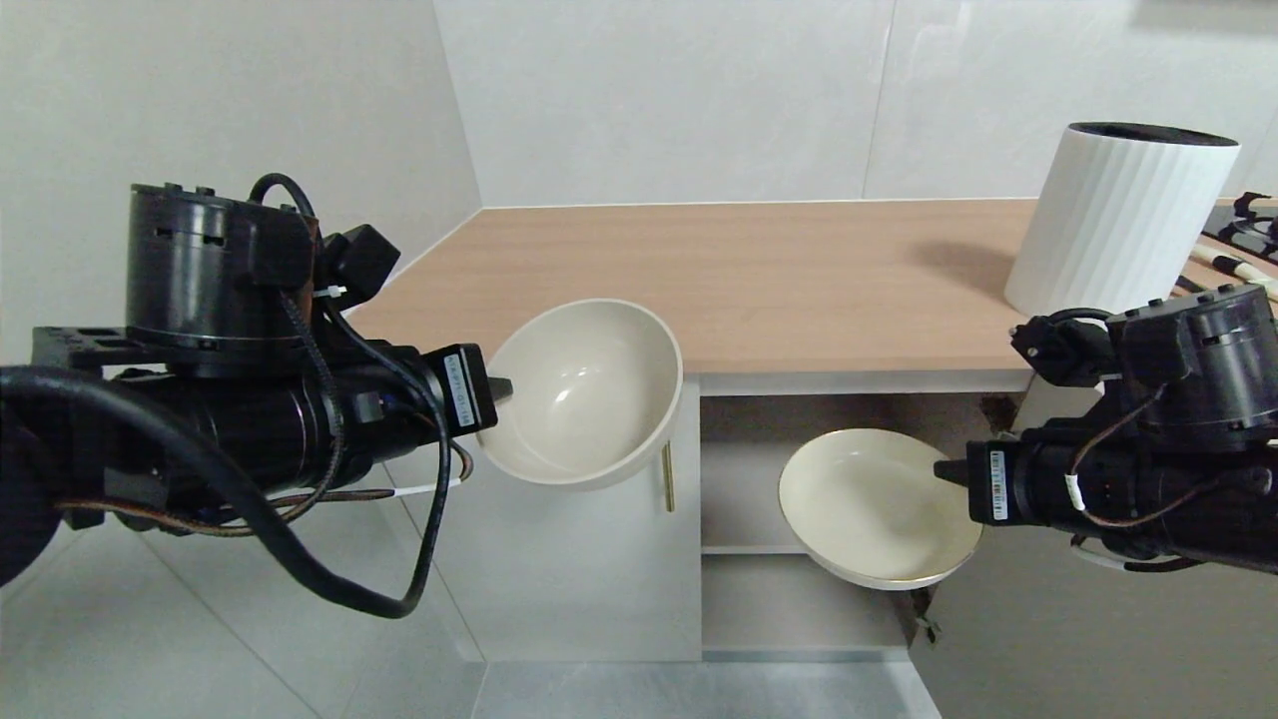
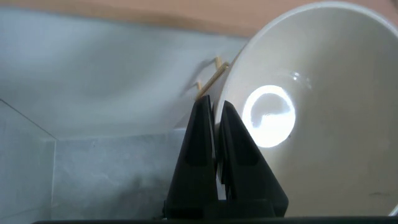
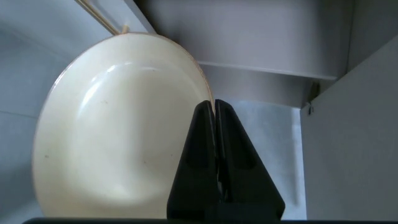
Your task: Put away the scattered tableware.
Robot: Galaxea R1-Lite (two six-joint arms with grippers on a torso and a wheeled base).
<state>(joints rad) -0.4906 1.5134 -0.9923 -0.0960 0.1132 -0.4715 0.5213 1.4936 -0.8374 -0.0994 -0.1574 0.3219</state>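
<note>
Two rims are pinched tight: left pincer (image 1: 501,389) grips the bowl (image 1: 591,399), right pincer (image 1: 947,469) the plate (image 1: 867,507).

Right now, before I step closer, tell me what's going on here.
The left end effector grips a cream bowl by its rim, holding it in the air at the front edge of the wooden counter. The right end effector grips a cream plate by its rim, lower down, in front of the open cabinet under the counter. Neither dish is put away yet.
</note>
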